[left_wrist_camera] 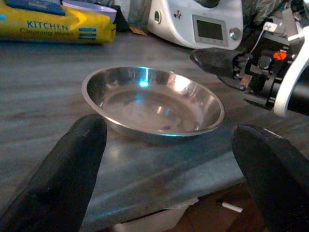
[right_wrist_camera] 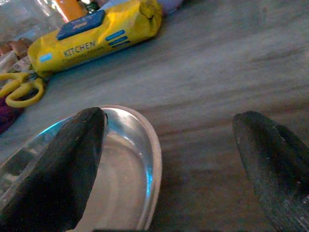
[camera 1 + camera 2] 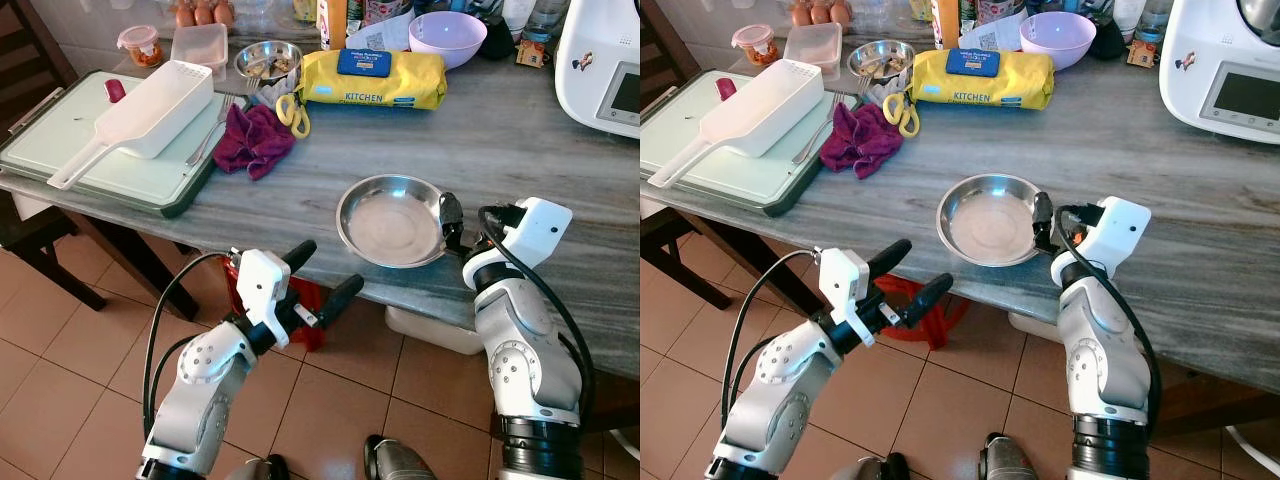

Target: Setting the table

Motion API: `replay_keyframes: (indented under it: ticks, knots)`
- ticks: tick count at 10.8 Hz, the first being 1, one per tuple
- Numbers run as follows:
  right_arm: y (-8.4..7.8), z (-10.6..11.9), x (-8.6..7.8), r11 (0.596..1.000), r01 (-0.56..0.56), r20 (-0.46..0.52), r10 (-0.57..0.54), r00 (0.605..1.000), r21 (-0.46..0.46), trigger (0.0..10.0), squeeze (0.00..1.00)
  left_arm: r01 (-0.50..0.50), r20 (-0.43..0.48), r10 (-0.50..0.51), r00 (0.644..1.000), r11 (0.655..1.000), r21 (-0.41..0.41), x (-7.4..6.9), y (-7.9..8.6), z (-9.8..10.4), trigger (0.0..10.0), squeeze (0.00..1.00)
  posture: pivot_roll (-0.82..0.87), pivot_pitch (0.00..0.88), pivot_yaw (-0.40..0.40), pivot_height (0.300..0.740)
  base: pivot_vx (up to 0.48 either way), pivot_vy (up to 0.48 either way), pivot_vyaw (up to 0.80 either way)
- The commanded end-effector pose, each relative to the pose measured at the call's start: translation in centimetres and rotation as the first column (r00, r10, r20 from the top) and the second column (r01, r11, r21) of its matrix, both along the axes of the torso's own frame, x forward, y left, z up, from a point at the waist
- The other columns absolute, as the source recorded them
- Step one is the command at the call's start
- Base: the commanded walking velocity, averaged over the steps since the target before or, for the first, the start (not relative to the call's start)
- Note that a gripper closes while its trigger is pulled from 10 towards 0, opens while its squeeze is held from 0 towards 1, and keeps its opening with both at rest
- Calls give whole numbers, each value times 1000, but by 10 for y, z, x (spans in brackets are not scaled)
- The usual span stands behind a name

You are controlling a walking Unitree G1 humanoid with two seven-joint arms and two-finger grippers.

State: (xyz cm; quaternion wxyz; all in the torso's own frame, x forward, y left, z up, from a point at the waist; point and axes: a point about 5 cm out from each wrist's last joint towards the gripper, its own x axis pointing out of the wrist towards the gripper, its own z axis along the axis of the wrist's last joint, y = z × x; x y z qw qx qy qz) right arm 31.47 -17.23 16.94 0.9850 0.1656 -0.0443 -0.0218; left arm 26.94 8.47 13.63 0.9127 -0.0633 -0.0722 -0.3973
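Down at the front of the left eye view I see my left gripper (image 3: 320, 280), fingers spread and holding nothing, hanging off the desk's near edge over the tiled floor (image 3: 60, 400); my right gripper (image 3: 450, 222) hovers above the desk (image 3: 520, 150) at the rim of the steel bowl (image 3: 392, 220), which rests close to that near edge. Further back lie a maroon cloth (image 3: 252, 138), yellow scissors (image 3: 293, 113) and a yellow wipes pack (image 3: 372, 80), with a white strainer (image 3: 150, 112) on a green tray (image 3: 150, 185) at the left end. From the left wrist view, both black fingers (image 1: 63, 179) stand wide apart, short of the desk edge, framing the bowl. From the right wrist view, the gripper is open, one finger (image 2: 67, 169) over the bowl's rim, the other above bare desk.
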Motion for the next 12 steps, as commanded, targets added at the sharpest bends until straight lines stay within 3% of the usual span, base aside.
replay_keyframes:
  ticks: [1,3,4,5,7,8,12]
  knots:
    - [-2,2,-3,1000,12,10,-13,1000,6,10000,1000,-8,-8,8,1000,1000,21,0,2,-3,10000,0,-202,188,71,740,0,0,0]
    - [-4,8,-5,998,31,35,-30,999,-49,10000,1000,-68,27,68,997,998,15,3,7,2,10000,0,-200,186,71,740,0,0,0]
    - [2,20,-8,993,5,87,5,996,-114,10000,204,-111,18,111,994,993,-33,9,9,8,10000,0,-196,184,68,740,0,0,0]
    - [6,23,-9,988,-17,102,34,994,-156,10000,0,-128,12,129,992,990,-65,12,9,12,10000,0,-196,185,67,740,0,0,0]
    - [8,23,-11,983,-19,106,39,994,-185,10000,0,-174,44,177,983,982,-69,16,15,17,10000,0,-193,184,67,740,0,0,0]
    - [14,28,-14,968,-33,132,68,989,-250,10000,0,-246,50,250,967,966,-85,19,23,20,10000,0,-191,185,66,740,0,0,0]
    - [21,27,-24,954,-42,125,83,989,-297,10000,0,-418,81,420,904,908,-37,26,43,17,10000,0,-192,177,59,740,0,0,0]
